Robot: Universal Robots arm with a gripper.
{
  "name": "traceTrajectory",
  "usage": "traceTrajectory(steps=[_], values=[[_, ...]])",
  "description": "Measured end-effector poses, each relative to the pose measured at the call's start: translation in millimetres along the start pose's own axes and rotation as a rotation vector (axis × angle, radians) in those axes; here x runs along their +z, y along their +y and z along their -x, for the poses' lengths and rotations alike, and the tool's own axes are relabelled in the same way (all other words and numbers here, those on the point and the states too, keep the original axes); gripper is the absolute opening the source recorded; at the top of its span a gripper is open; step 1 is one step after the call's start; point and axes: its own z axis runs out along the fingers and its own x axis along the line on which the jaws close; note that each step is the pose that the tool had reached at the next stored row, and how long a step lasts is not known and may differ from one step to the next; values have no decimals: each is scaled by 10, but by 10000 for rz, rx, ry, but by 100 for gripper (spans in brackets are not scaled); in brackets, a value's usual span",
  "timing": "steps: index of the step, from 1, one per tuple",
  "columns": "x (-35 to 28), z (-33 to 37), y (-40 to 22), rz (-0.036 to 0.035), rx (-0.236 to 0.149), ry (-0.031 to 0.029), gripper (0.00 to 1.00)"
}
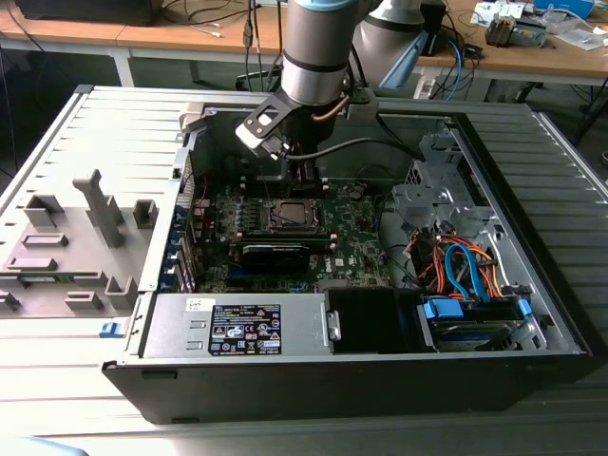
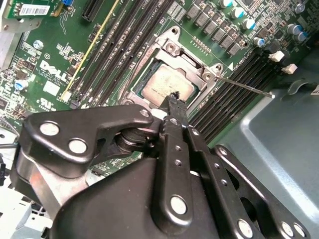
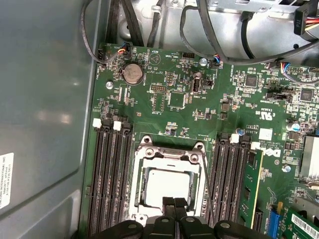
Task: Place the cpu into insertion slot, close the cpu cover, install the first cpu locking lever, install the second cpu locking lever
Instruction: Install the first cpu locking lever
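— Where is the cpu (image 3: 167,183)?

— Flat in the insertion slot (image 1: 292,215), just above the middle of the exterior view. The cpu cover (image 3: 169,155) looks to be down over it. In both wrist views its frame runs round the chip's edges.

— And the claw (image 3: 174,208)?

— Its fingers are pressed together with nothing between them, and the tip is at the cover's edge nearest the arm. I cannot tell whether it touches the metal.

— What worries you?

— A thin locking lever (image 2: 245,84) juts sideways from the socket across the memory slots (image 2: 234,97), so I judge it unlatched. The claw's tip is narrow and the rod is thinner. A push could slide off it, and the claw would come down on the motherboard (image 3: 174,99) or the slot clips.

— What about the chip itself?

— If the cover isn't fully seated, pressing on it could tilt the cpu and bend the socket contacts underneath. I can't confirm from these views that it lies flat.

— Anything else?

— The black cable (image 1: 380,144) arches from the wrist toward the exterior view's right. A wrist twist could snag it and drag the tip off line.
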Motion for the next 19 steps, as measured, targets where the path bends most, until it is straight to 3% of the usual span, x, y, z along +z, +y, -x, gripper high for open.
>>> traceTrajectory(steps=[19], values=[[2,0,0,-21,-947,-139,11]])
